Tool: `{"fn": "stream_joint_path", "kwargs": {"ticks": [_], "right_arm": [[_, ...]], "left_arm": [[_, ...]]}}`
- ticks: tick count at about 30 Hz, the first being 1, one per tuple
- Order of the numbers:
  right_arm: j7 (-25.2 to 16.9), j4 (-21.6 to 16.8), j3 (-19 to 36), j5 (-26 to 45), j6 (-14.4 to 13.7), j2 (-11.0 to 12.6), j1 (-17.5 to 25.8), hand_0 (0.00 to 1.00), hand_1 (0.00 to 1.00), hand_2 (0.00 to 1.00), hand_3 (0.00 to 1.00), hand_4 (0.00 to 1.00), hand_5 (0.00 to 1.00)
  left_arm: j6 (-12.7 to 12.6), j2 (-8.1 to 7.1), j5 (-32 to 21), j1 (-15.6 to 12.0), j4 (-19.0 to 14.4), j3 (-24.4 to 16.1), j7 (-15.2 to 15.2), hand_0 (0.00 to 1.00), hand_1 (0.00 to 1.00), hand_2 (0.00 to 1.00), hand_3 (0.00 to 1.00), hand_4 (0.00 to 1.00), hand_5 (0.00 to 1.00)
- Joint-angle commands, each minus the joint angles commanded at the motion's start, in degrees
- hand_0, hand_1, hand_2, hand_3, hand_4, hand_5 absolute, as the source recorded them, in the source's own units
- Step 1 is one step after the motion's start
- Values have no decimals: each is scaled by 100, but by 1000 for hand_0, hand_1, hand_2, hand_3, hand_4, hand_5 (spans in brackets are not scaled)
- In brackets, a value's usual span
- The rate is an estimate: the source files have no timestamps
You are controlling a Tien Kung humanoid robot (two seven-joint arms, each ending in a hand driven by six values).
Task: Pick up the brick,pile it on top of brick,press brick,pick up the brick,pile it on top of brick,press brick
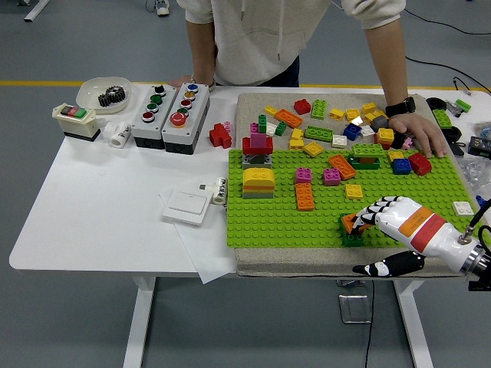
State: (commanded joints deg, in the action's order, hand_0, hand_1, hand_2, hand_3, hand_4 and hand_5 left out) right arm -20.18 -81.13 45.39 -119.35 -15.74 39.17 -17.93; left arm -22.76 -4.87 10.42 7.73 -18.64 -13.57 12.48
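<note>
My right hand [395, 217] has its fingers curled down over the orange brick [350, 223], sitting on the dark green brick [352, 238] near the middle of the green baseplate's [276, 218] near edge. I judge this the pressing step; next I need firm, straight downward pressure.

The near strip of the green baseplate [276, 222] lies free — only the orange brick [351, 223] under the right hand [399, 217] stands there; loose bricks [322, 123] and a person's hand [420, 134] crowd the far side.

Glossy plastic bricks [304, 196], studded baseplate [276, 218], coarse cloth mat [253, 103]
</note>
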Motion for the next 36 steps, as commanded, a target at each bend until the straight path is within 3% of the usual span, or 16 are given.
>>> {"fn": "stream_joint_path", "kwargs": {"ticks": [36], "right_arm": [[37, -14, -25, -123, -4, -25, -59, 587, 641, 702, 618, 953, 692]], "left_arm": [[-4, -7, -100, 39, -4, 58, -43, 750, 740, 746, 594, 652, 673]]}}
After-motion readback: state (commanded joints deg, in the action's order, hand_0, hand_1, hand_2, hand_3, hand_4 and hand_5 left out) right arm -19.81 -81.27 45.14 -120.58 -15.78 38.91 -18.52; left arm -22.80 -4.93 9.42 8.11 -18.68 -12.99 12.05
